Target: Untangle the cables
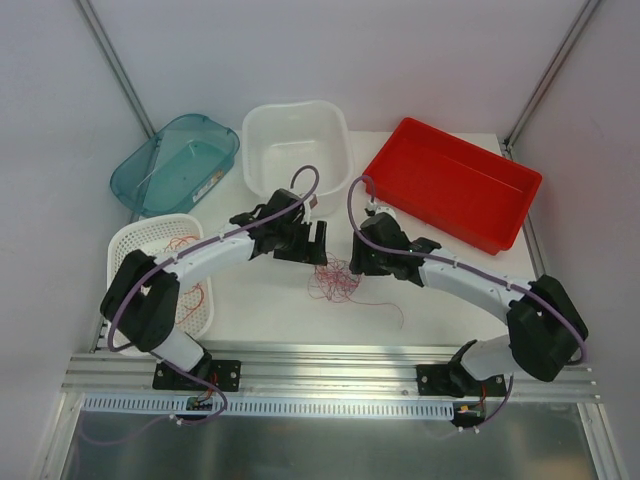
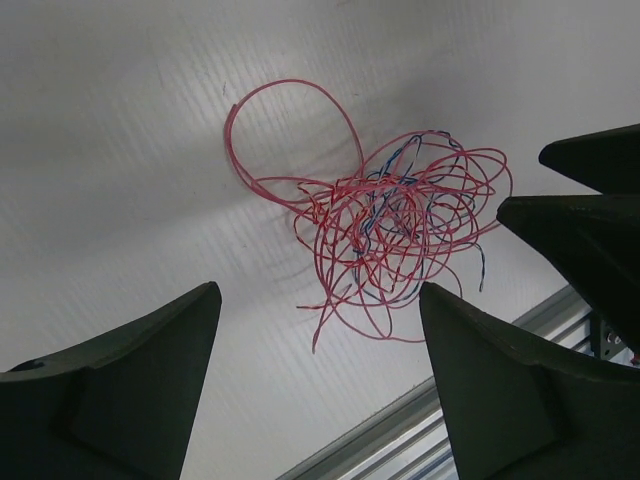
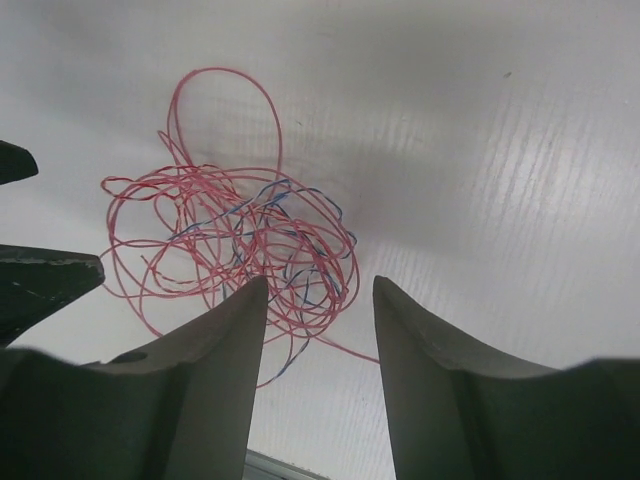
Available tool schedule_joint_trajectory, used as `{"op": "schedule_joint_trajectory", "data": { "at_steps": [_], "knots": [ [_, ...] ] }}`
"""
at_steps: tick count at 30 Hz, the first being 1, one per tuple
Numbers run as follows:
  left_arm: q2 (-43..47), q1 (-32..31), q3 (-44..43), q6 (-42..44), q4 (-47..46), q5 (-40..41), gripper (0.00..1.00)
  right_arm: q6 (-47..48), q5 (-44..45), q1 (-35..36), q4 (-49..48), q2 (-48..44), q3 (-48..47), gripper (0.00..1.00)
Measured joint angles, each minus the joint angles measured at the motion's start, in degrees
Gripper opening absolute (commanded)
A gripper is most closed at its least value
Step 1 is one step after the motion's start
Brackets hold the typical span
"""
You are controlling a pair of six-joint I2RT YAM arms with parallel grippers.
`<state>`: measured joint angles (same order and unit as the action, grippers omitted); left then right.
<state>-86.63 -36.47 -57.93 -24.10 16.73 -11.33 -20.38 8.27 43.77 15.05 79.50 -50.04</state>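
The cables (image 1: 335, 281) are a fist-sized tangle of thin red wires with a few blue strands, lying on the white table between my two arms. My left gripper (image 1: 316, 242) hovers just behind and left of the tangle. In the left wrist view it (image 2: 320, 290) is wide open and empty, with the tangle (image 2: 400, 230) ahead of its tips. My right gripper (image 1: 366, 262) hovers just right of the tangle. In the right wrist view it (image 3: 320, 282) is open and empty, and the tangle (image 3: 230, 240) lies ahead and to the left, partly behind its left finger.
A white mesh basket (image 1: 160, 221) at the left holds more red wires (image 1: 182, 243). A teal bin (image 1: 175, 160), a white tub (image 1: 297, 145) and a red bin (image 1: 450, 185) stand along the back. An aluminium rail (image 1: 330, 365) runs along the near edge.
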Motion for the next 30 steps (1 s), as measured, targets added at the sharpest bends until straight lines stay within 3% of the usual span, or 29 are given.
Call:
{"op": "schedule_joint_trajectory", "data": {
  "at_steps": [3,6,7,9,11,13,15,20,30],
  "knots": [
    [-4.2,-1.11,-1.9,-0.72,-0.37,0.55,0.7,-0.17,-0.83,-0.37,-0.94,2.75,0.26,0.43],
    [-7.61,-2.19,-2.99,-1.42,-0.68,0.94,0.53,-0.2,-1.68,-0.74,-2.29,4.79,0.31,0.36],
    [-8.28,-2.25,-3.13,-1.57,-0.68,1.05,0.42,-0.2,-1.92,-0.83,-2.78,5.31,0.31,0.34],
    [-9.57,-2.82,-3.26,-2.01,-0.85,1.16,0.34,-0.13,-2.36,-0.87,-3.56,5.95,0.48,0.26],
    [-10.36,-3.02,-3.26,-2.71,-0.98,1.38,0.12,-0.09,-2.84,-0.94,-4.31,6.38,0.92,0.19],
    [-10.54,-3.3,-3.26,-2.91,-1.01,1.95,0.02,0.0,-3.19,-0.94,-4.55,6.54,1.29,0.09],
    [-10.51,-3.32,-3.26,-3.02,-1.14,2.99,0.0,0.04,-3.21,-0.94,-4.76,6.51,1.64,0.01],
    [-8.26,-3.21,-2.12,-3.67,-1.36,7.63,0.0,0.59,-2.8,-0.96,-3.52,4.17,3.54,0.01],
    [7.28,4.04,6.1,-7.08,-1.22,12.63,0.0,5.09,2.05,-4.42,7.32,-17.99,4.11,0.01]
  ]
}}
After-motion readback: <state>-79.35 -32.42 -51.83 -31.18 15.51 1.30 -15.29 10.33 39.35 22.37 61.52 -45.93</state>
